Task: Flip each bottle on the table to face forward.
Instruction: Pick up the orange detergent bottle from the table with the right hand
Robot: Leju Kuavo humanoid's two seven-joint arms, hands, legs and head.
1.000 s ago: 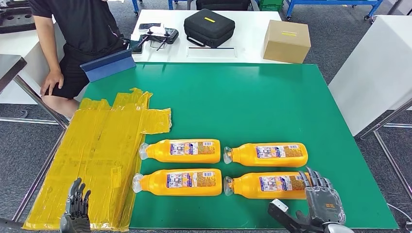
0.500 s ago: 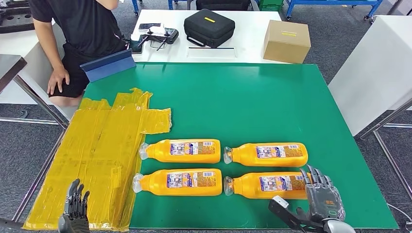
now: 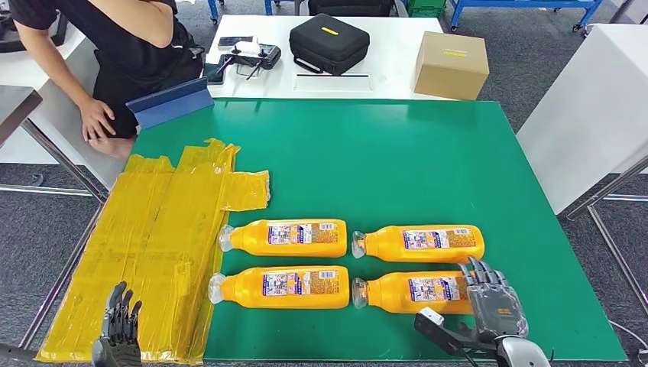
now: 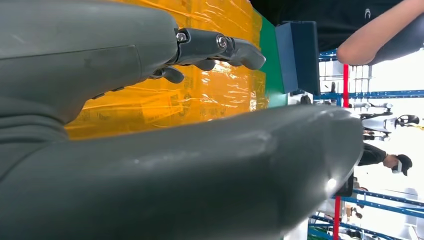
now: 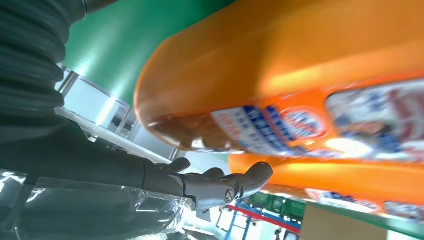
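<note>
Green table (image 3: 428, 145); four orange bottles (image 3: 287, 237) lying in two rows; yellow sheet (image 3: 153, 245) over its left edge.

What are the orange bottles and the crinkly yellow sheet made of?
The bottles look like glossy plastic: the right wrist view shows a smooth, rounded side with bright highlights, and each has a printed label and a clear cap. The yellow sheet looks like thin shiny plastic film: it is wrinkled, reflects light and drapes flat. It could be tape.

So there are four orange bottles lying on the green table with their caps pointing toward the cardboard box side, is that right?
Not quite. The four orange bottles do lie on the green table, but the head view shows their caps pointing toward the yellow sheet, away from the cardboard box side.
</note>
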